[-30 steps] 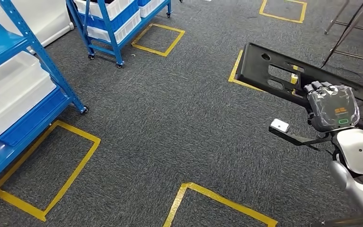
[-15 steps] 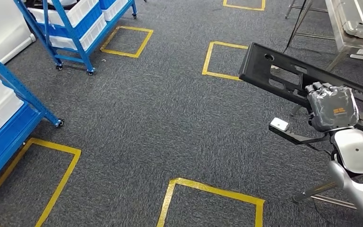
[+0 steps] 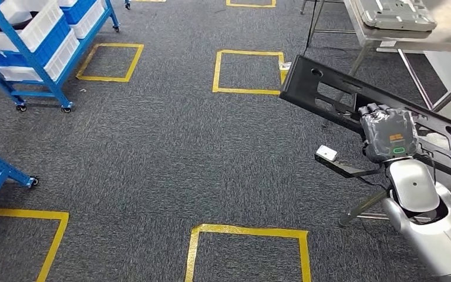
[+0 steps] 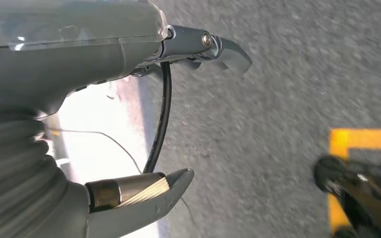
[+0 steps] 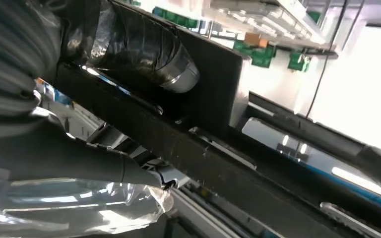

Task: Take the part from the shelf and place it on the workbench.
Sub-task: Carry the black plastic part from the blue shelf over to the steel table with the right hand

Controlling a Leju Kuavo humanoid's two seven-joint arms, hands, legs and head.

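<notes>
The robot's right hand is clamped around the long black plastic panel with cut-out slots, gripping it well along its length, so a long stretch juts out beyond the fingers over the carpet. The panel looks stiff and fairly light, but even a hold near its middle may let it droop or twist. The metal-framed surface lies beyond the hand. The left hand hangs with fingers apart, holding nothing.

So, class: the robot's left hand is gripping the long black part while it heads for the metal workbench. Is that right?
Not quite: the right hand grips the long black part, as the head view shows. The left hand holds nothing, fingers apart over the carpet. The metal workbench does stand ahead.
</notes>
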